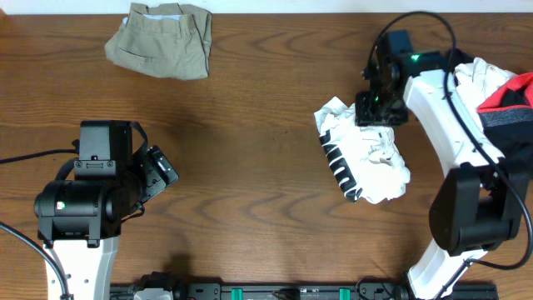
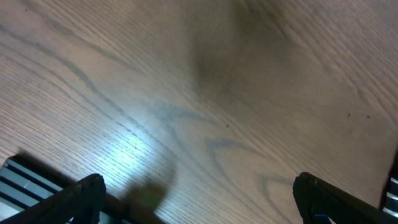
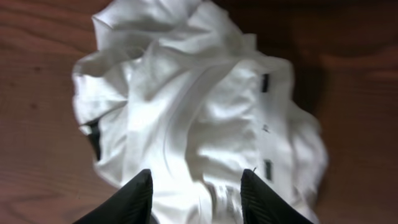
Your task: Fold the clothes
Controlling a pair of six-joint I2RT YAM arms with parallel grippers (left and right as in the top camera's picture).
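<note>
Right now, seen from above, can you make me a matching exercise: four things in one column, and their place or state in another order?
Things:
1 khaki garment
2 white top
3 red piece
4 left gripper

Place or state:
A crumpled, below the right gripper
B open over bare wood
C far left part of the table
D at the table's right edge

Pairs: 1-C, 2-A, 3-D, 4-B
</note>
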